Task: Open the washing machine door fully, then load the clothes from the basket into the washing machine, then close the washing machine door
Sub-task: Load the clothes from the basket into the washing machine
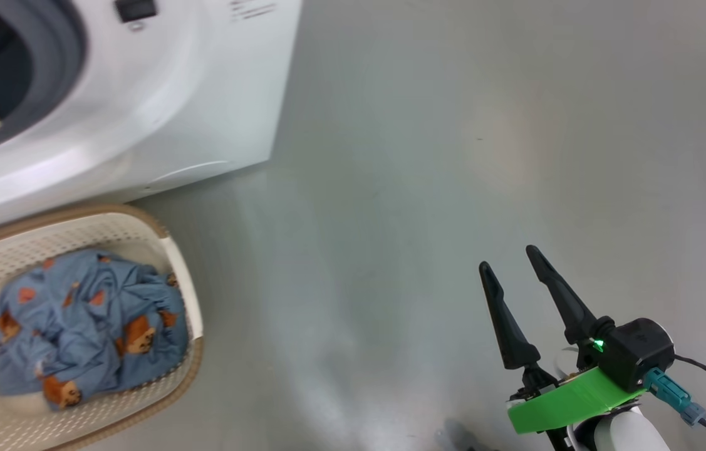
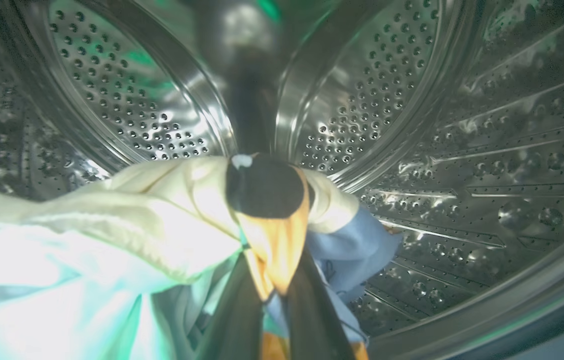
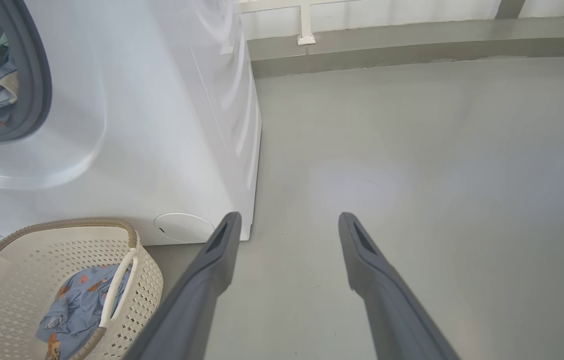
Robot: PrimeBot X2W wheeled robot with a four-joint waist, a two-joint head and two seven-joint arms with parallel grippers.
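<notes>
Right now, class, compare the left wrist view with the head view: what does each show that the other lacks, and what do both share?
Left wrist view: the inside of the steel drum, and the left jaws shut on a cream, orange and blue garment within it.
Head view: the basket with blue clothes in it, the grey floor, and the right jaws open above that floor, holding nothing.
Shared: the washing machine, with cloth in its opening.
</notes>
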